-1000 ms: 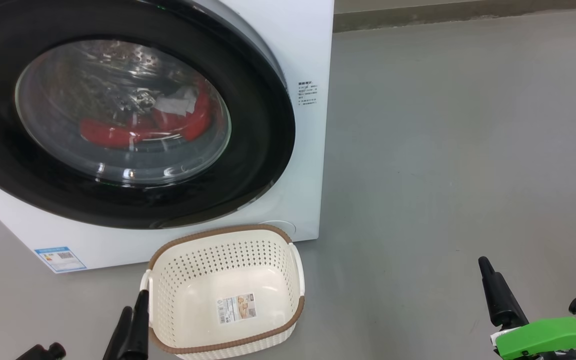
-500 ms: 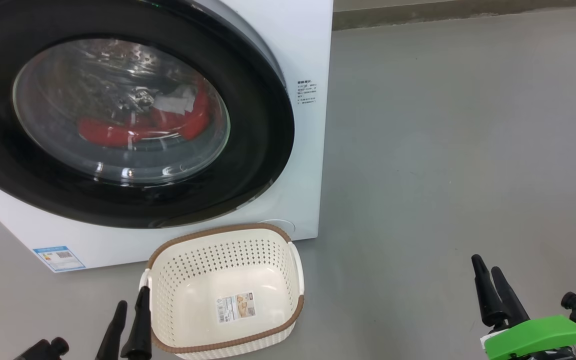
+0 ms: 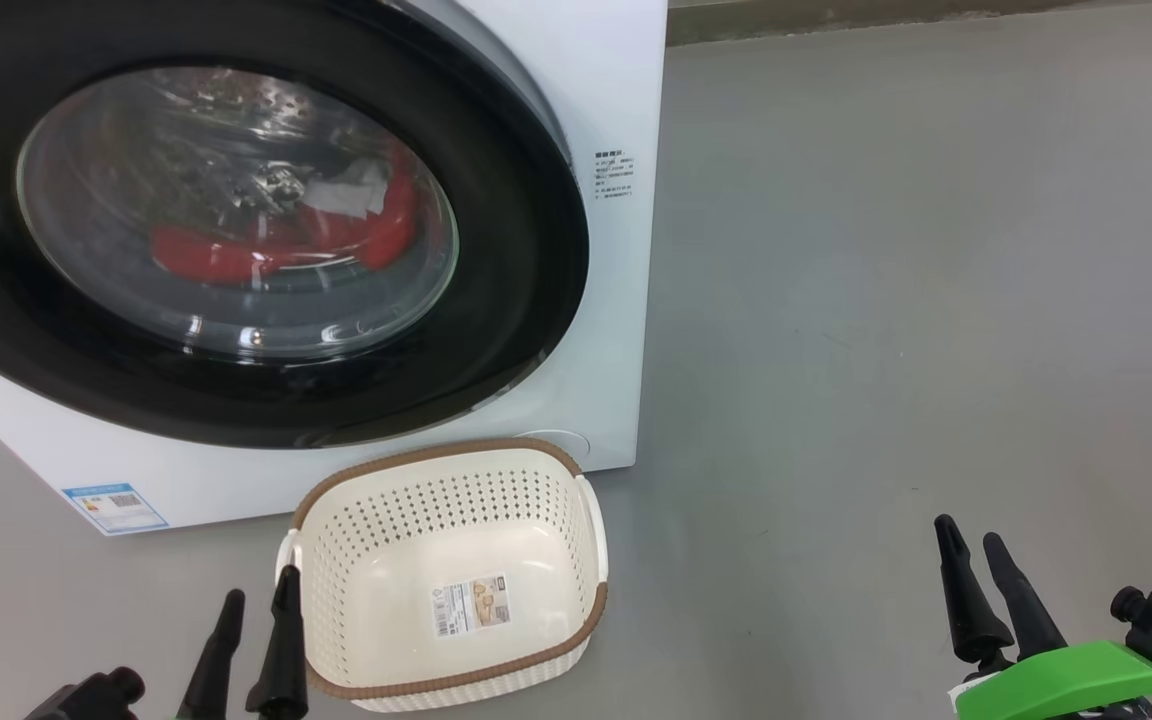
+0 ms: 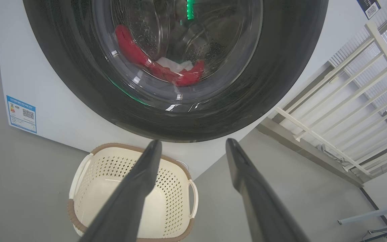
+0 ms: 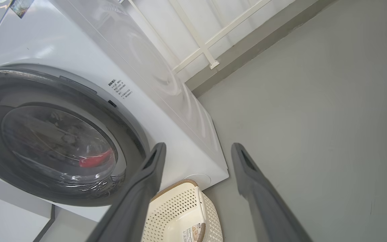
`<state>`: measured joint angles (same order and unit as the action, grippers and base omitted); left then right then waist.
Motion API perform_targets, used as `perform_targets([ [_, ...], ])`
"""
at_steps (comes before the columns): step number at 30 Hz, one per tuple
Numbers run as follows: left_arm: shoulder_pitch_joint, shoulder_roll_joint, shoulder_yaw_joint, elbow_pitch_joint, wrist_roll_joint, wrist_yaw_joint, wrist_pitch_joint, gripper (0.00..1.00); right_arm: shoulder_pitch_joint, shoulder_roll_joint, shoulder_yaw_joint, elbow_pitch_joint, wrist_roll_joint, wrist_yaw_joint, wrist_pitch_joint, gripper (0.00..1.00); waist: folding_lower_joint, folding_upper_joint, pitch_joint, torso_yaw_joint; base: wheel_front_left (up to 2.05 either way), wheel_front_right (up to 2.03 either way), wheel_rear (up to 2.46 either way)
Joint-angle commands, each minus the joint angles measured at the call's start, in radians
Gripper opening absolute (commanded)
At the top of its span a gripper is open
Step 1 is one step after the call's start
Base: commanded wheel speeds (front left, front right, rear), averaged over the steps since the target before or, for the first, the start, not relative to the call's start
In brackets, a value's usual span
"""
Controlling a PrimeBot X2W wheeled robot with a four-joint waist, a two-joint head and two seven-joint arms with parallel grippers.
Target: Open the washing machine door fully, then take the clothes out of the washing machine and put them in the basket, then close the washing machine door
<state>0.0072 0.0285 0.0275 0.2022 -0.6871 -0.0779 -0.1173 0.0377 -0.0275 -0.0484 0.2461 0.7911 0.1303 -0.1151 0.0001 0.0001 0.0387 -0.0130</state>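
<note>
Not a lot going on between a second ago and now, tbh. The whole head view has crept a touch, with washer and basket both sitting slightly higher in frame, so that's the camera moving, not the stuff.

The washing machine door is slightly ajar, same as before. The clothes are inside the drum, red with a bit of white, and you can see them through the glass bowl. The basket sits on the grey floor just in front of the washer's lower right corner, with a paper label on its bottom. It hasn't budged.

The arms are what changed. The left gripper is low at the bottom left, right beside the basket's left handle. Its two fingers looked bunched together a second ago, but the hand has turned, and now the gap they already had shows clearly. The left wrist view shows them spread wide, holding nothing. The right gripper has slid a little left along the bottom right. Before, one finger stood clear; now both show side by side, also spread and holding nothing, over bare floor and well away from the basket and the door.
</note>
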Motion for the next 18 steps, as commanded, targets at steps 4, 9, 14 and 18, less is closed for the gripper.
perform_targets([
  [4, -0.002, 0.017, 0.014, -0.033, 0.068, 0.013, -0.022, 1.0, -0.015, -0.017, 0.026, -0.035, -0.062, 0.0, -0.025, 1.0, -0.0001, -0.0001, 0.002, 0.001, 0.0, 0.0, 0.0],
  [9, 0.002, 0.018, 0.013, -0.041, 0.127, 0.019, -0.037, 1.0, -0.011, -0.018, 0.036, -0.04, -0.112, 0.0, -0.039, 1.0, -0.0001, -0.0001, 0.005, 0.001, 0.0, 0.0, 0.0],
  [14, 0.005, 0.018, 0.014, -0.046, 0.186, 0.026, -0.052, 1.0, -0.008, -0.019, 0.042, -0.045, -0.161, 0.0, -0.054, 1.0, -0.0001, -0.0001, 0.009, 0.0, 0.0, 0.0, 0.0],
  [18, 0.008, 0.019, 0.014, -0.049, 0.234, 0.03, -0.063, 1.0, -0.006, -0.02, 0.046, -0.048, -0.199, 0.0, -0.066, 1.0, -0.0001, -0.0001, 0.011, -0.002, 0.0, 0.0, 0.0],
])
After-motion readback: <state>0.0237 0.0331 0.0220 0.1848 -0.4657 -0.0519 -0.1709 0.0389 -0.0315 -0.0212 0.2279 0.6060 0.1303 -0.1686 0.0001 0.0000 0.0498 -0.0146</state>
